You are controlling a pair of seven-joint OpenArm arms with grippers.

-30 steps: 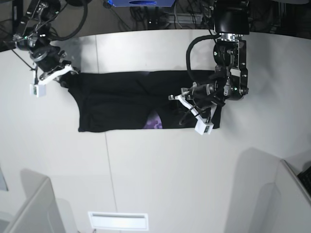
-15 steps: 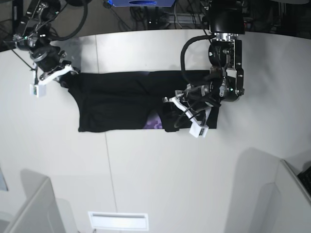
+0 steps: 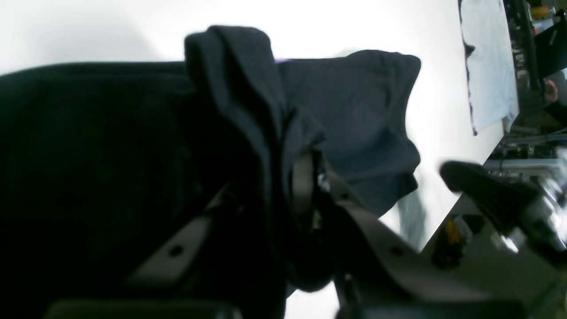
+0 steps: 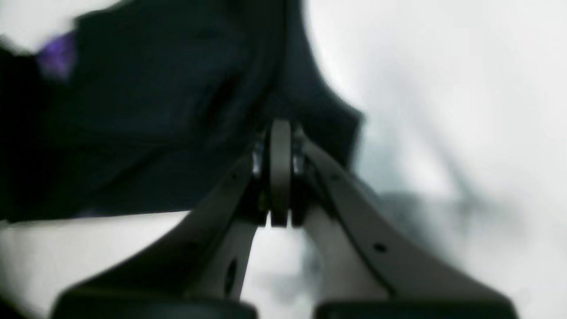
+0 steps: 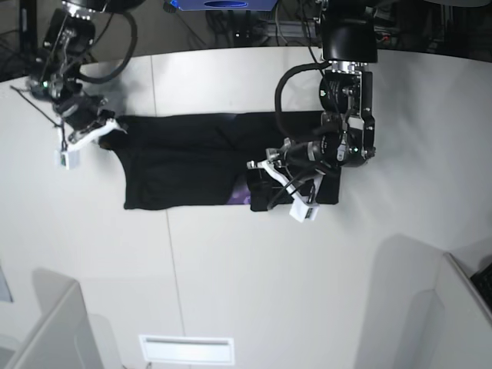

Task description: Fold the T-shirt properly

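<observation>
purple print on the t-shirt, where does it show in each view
Base: purple print at the T-shirt's lower edge, beside the left hand.
Right wrist: purple patch, upper left, blurred.
Left wrist: only a thin purple sliver at the fold's top.
Shared landmark: the white table.

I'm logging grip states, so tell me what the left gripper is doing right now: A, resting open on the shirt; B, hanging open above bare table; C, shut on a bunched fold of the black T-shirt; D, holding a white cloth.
C: the left gripper is shut on a bunched fold of the T-shirt.
</observation>
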